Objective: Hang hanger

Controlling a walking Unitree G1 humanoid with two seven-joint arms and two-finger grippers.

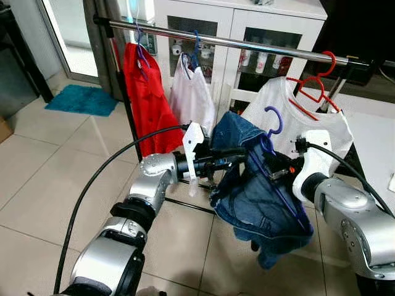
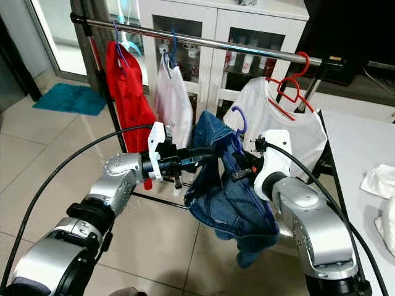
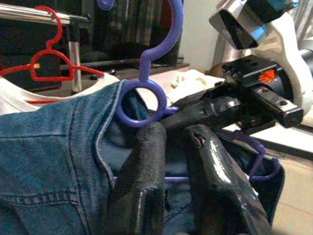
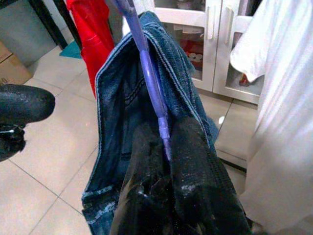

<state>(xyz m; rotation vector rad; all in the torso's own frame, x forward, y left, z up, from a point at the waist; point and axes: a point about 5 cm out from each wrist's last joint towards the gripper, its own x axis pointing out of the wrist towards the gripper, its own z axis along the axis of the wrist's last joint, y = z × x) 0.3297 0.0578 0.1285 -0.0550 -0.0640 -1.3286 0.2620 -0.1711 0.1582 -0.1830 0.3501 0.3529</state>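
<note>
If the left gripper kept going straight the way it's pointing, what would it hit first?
Probably the jeans and purple hanger, with the right gripper just past them; depth is unclear.
</note>
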